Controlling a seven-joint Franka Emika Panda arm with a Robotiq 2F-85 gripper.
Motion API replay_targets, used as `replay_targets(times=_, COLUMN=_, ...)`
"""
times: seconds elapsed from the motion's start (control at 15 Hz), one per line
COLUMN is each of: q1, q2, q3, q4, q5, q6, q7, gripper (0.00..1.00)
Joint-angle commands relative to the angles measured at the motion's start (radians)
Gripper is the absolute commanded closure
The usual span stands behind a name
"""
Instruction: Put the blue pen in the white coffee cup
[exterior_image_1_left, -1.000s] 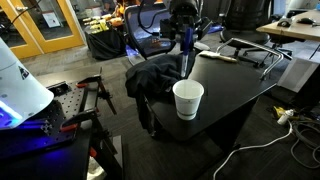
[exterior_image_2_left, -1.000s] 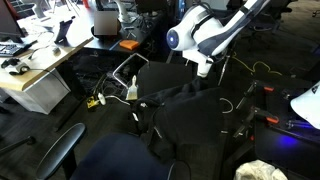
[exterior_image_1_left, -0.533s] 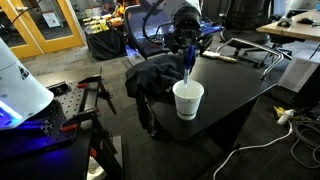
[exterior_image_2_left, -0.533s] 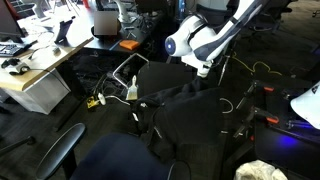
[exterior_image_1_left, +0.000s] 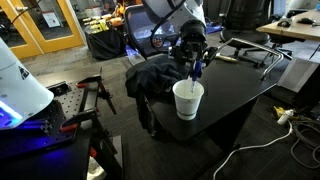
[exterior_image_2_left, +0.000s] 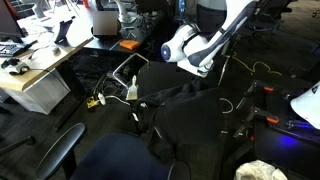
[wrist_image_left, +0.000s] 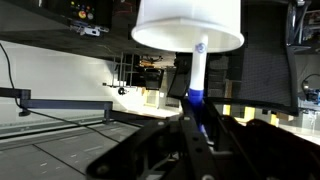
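**Robot gripper holds a blue pen in a white paper cup**

In an exterior view, the gripper (exterior_image_1_left: 194, 60) is clamped on the blue pen (exterior_image_1_left: 197, 70), which hangs nearly upright, tip down inside the white coffee cup (exterior_image_1_left: 188, 100). The cup stands upright near the front edge of a black table (exterior_image_1_left: 245, 85), beside a crumpled dark cloth (exterior_image_1_left: 150, 78). In the wrist view, the pen's pale tip (wrist_image_left: 199, 55) reaches past the cup's rim (wrist_image_left: 188, 42) into its mouth.

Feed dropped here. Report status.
Pincer shut on thin dark-blue pen. Pen tip inside tapered white paper cup, not released. Nothing blocking cup mouth.
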Motion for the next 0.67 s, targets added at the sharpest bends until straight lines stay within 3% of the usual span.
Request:
replay_targets(times=0.0, q1=-0.002, q2=0.054, q3=-0.007, q4=0.061, q5=0.022, q6=0.021, q7=0.008, gripper=0.96)
replay_targets(times=0.33, q1=0.0, q2=0.09, q3=-0.009, q4=0.089, q5=0.037, q6=0.024, q7=0.01, gripper=0.96)
replay_targets(times=0.4, q1=0.002, q2=0.089, q3=-0.008, q4=0.087, q5=0.038, q6=0.025, q7=0.009, gripper=0.59)
replay_targets(times=0.47, q1=0.005, q2=0.081, q3=-0.009, q4=0.079, q5=0.043, q6=0.021, q7=0.02, gripper=0.58)
replay_targets(times=0.6, q1=0.008, q2=0.059, q3=-0.009, q4=0.057, q5=0.054, q6=0.022, q7=0.039, gripper=0.45)
